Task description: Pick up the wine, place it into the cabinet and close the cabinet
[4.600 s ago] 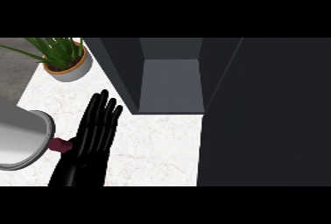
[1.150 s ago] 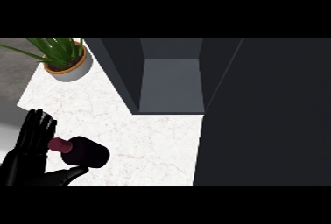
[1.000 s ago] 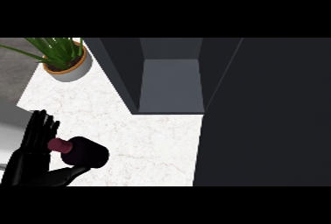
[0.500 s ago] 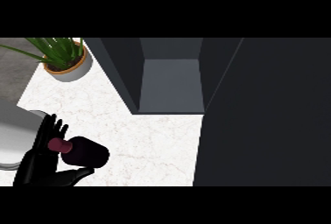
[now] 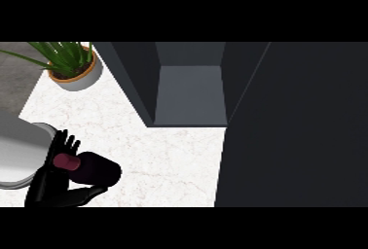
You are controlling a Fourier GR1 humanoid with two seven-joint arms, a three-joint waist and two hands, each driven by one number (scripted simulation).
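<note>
The wine bottle (image 5: 97, 170) is dark with a maroon cap (image 5: 68, 162) and shows at the lower left, seen nearly from above. My left hand (image 5: 50, 185) is still open around it: the fingers (image 5: 64, 143) rise behind the cap and the thumb curls under the body. The open cabinet (image 5: 191, 92) lies up and to the right, its grey inside bare. Its dark door (image 5: 295, 126) stands open and fills the right side. My right hand does not show.
A potted green plant (image 5: 72, 73) stands at the back left of the white marble counter (image 5: 165, 155). A grey round dish (image 5: 18, 155) lies at the left edge, partly behind my hand.
My left hand has moved a little to the right towards the wine bottle. More of the grey dish shows at the left.
</note>
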